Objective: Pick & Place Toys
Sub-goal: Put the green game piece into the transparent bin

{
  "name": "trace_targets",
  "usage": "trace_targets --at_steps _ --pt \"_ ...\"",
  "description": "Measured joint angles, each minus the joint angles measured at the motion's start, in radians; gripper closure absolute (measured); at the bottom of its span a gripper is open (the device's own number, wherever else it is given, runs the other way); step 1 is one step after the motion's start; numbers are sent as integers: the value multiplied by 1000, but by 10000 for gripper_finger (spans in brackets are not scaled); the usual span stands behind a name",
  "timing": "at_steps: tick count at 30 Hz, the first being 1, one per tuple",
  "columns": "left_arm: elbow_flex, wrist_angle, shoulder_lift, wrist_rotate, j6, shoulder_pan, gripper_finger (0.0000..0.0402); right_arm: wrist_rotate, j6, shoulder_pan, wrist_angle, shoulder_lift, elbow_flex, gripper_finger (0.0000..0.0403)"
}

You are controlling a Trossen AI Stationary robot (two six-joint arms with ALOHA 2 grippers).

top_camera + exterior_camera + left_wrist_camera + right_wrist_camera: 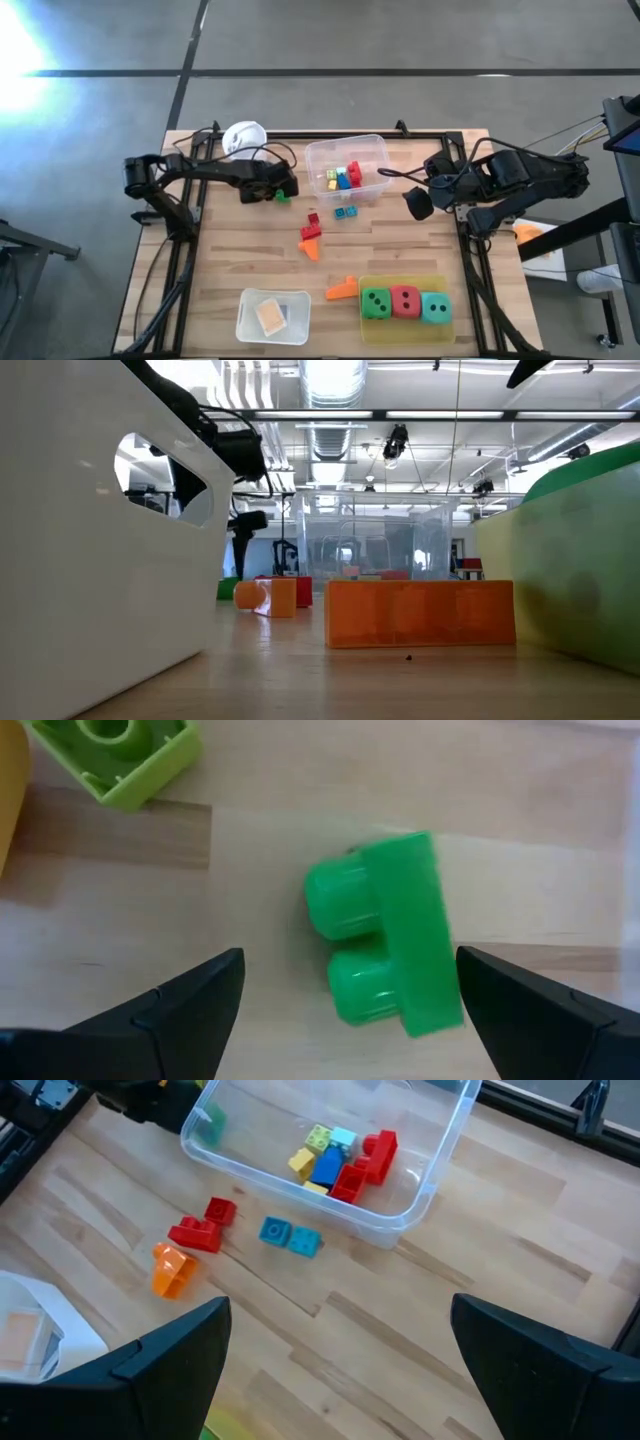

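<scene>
A green two-stud block (390, 940) lies on its side on the wooden table, left of the clear tub (375, 150). It also shows in the high view (283, 197). My left gripper (272, 190) is open, low over the block, with one finger on either side and not touching it. A light green block (120, 755) lies just beyond. My right gripper (418, 203) is open and empty, raised at the tub's right side. The tub holds red, blue and yellow blocks (335, 1160). Red blocks (312, 228), orange blocks (312, 250) and blue blocks (345, 212) lie on the table.
A white cup (243, 135) stands at the far left. A small clear container (250, 300) with a flat tile sits at the near edge. A yellow tray (440, 282) holds green, red and teal dice (405, 303). An orange block (342, 290) lies beside it.
</scene>
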Motion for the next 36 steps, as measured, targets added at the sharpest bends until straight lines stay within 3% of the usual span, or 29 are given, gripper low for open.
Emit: trace_targets --at_steps 9,21,31,36 --pt "-1 -8 8 0 46 0 54 -8 0 0 5 0 0 33" --pt "-2 -8 8 0 133 0 226 -8 -11 0 15 0 0 32" --pt "-4 -14 8 5 194 0 294 -8 -15 0 20 0 0 33" --pt "-2 -8 7 1 205 0 366 -8 -15 0 22 0 0 33"
